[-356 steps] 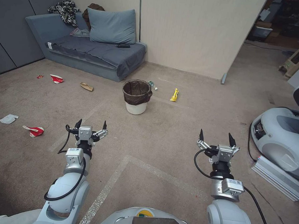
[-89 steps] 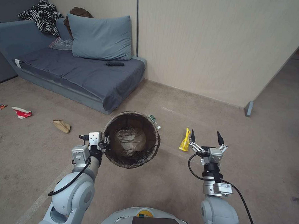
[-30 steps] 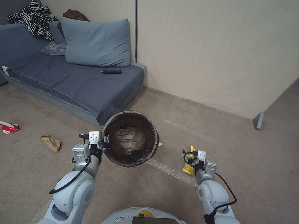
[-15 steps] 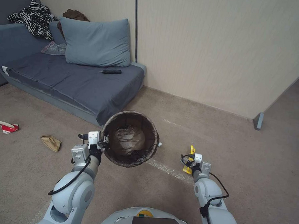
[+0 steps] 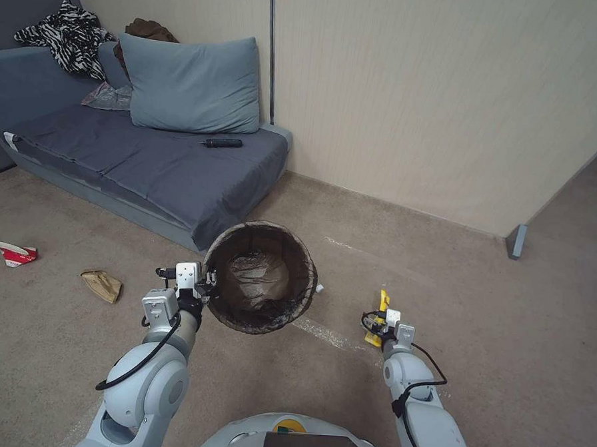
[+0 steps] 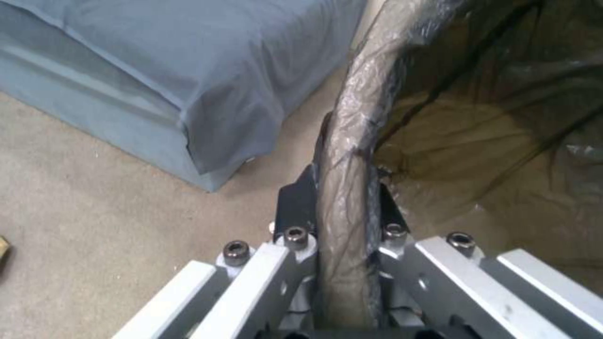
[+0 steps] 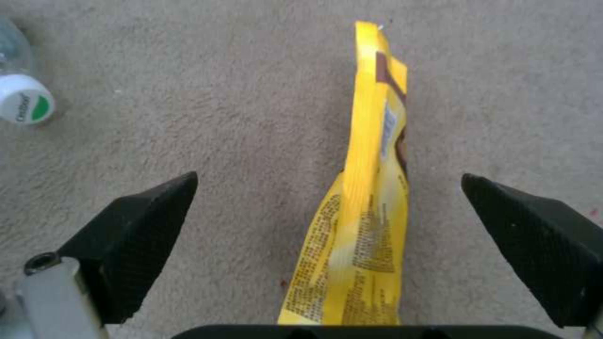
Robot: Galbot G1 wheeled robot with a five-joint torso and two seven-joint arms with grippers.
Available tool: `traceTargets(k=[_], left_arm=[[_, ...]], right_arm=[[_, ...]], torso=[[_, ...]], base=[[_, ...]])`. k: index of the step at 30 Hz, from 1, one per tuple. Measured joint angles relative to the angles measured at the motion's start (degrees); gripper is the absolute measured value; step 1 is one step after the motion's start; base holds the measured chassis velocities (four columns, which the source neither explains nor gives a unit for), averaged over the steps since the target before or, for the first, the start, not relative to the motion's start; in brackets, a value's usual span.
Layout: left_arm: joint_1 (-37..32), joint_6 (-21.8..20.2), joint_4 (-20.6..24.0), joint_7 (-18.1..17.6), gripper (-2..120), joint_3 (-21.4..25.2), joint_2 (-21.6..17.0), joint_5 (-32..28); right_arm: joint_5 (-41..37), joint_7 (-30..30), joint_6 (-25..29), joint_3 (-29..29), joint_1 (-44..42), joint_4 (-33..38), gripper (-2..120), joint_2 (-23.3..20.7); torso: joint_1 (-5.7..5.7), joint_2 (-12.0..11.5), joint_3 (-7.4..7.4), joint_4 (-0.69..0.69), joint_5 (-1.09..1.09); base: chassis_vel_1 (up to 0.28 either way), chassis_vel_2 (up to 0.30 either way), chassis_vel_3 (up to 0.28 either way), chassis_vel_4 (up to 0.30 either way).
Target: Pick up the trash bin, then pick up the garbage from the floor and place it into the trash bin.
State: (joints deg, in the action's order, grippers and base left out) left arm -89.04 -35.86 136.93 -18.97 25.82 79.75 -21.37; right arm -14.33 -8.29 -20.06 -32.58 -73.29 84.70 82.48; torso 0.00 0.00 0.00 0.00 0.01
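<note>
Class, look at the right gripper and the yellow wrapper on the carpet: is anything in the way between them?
Nothing visible. The right gripper is open, one finger on either side of the yellow wrapper on the carpet, with bare carpet in the gaps. The bottle lies off to one side, clear of the fingers.

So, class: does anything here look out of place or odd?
Yes: litter lies loose on the carpet: a yellow wrapper between the open right gripper fingers, a paper bag, a crushed cup. The trash bin hangs tilted, rim pinched by the left gripper.
</note>
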Motion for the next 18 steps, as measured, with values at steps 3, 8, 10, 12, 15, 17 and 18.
traceTargets(k=[3,8,10,12,15,17,18], left_arm=[[-0.1,0.0,0.0,0.0,4,0.0,0.0,0.0],[-0.3,0.0,0.1,0.0,4,0.2,-0.1,0.1],[-0.3,0.0,0.1,0.0,4,0.2,-0.1,0.1],[-0.3,0.1,0.1,0.0,4,0.2,-0.1,0.1],[-0.4,0.1,0.3,0.0,4,0.2,-0.1,0.1],[-0.4,0.1,0.3,0.0,4,0.2,-0.1,0.1],[-0.5,0.1,0.3,0.0,4,0.2,-0.1,0.1]], right_arm=[[0.2,0.3,0.6,-0.1,1.2,-2.0,97,0.3],[0.8,0.8,1.7,-0.2,2.4,-4.7,95,0.5],[1.2,0.9,2.0,-0.3,2.7,-5.4,92,0.6],[1.7,1.0,2.5,-0.5,3.3,-6.6,86,0.8],[2.3,1.3,3.4,-0.8,4.2,-8.6,76,0.9],[2.4,1.3,3.5,-0.8,4.3,-8.9,73,0.9],[2.6,1.4,3.7,-0.9,4.6,-9.7,68,0.9]], torso=[[0.0,0.0,0.0,0.01,-0.01],[0.0,0.0,0.0,0.0,-0.01],[0.0,0.0,0.0,0.0,0.0],[0.0,0.0,0.0,0.0,-0.01],[0.0,0.0,0.0,0.0,-0.01],[0.0,0.0,0.0,0.0,0.0],[0.0,0.0,0.0,0.0,-0.01]], base=[[0.0,0.0,0.0,0.0],[0.0,0.0,0.0,0.0],[0.0,0.0,0.0,0.0],[0.0,0.0,0.0,0.0],[0.0,0.0,0.0,0.0],[0.0,0.0,0.0,0.0],[0.0,0.0,0.0,0.0]])
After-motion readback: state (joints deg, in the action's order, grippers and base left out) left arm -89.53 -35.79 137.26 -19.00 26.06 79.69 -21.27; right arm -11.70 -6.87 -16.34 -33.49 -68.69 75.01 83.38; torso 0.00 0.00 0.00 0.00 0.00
